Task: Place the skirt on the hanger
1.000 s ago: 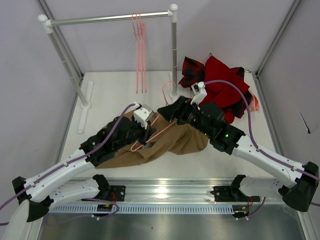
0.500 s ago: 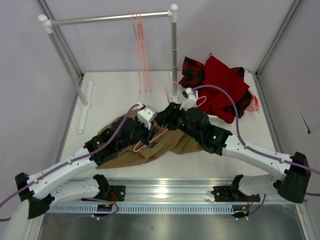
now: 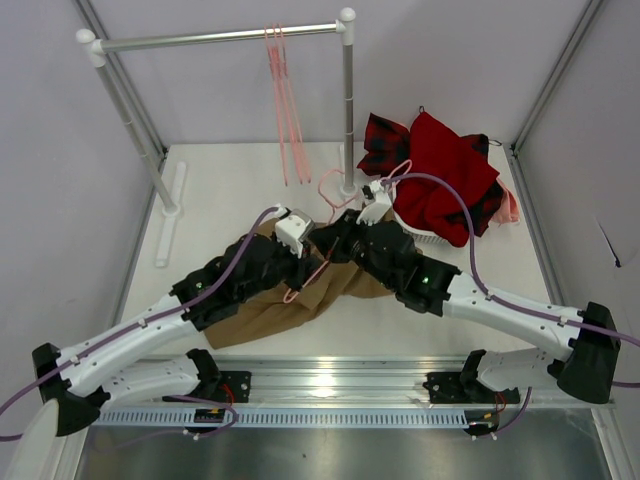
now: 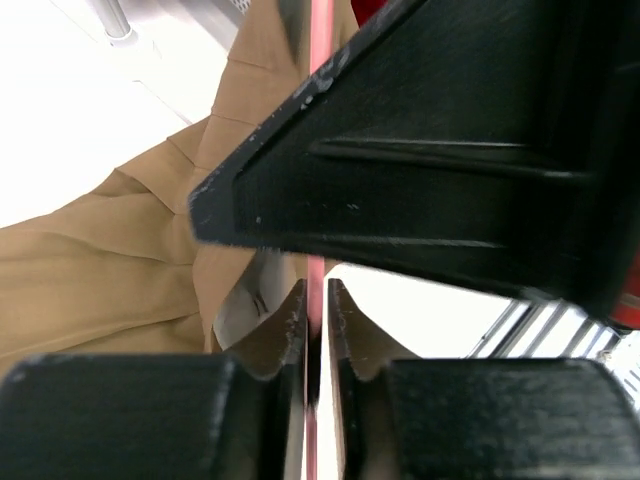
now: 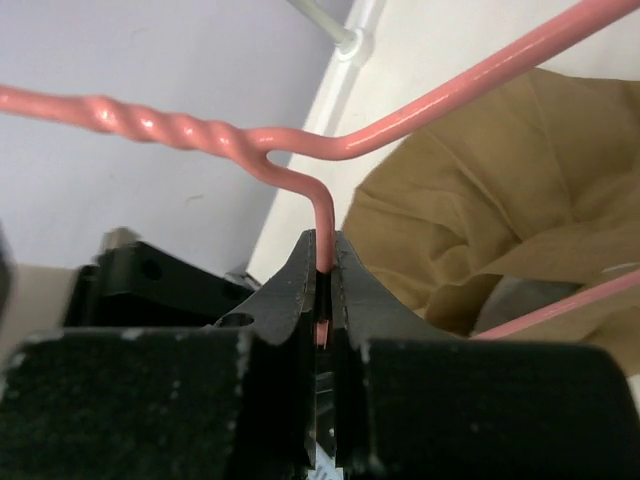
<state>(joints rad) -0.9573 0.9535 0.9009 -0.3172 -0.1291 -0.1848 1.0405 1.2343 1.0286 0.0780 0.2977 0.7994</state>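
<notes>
The tan skirt [image 3: 265,315] lies crumpled on the table under both arms, also seen in the wrist views [image 4: 120,240] [image 5: 480,190]. A pink hanger [image 3: 322,265] is held above it, its hook [image 3: 332,188] pointing towards the rack. My right gripper [image 3: 338,228] [image 5: 323,250] is shut on the hanger's wire [image 5: 400,125] just below the twisted neck. My left gripper [image 3: 308,262] [image 4: 317,300] has the hanger's wire [image 4: 320,30] between its fingers, which stand a sliver apart with light showing on one side. The right gripper's black body [image 4: 450,170] looms close over the left fingers.
A clothes rack stands at the back, with more pink hangers [image 3: 288,110] hanging from its rail [image 3: 220,38] and its right post [image 3: 347,100] just behind the grippers. A red garment and a plaid cloth [image 3: 440,170] are heaped over a white basket [image 3: 420,235] at the back right.
My right gripper has slid left to the hanger's neck and closed on it. My left gripper's fingers have eased slightly apart. The hanger's hook now stands slightly farther from the rack post.
</notes>
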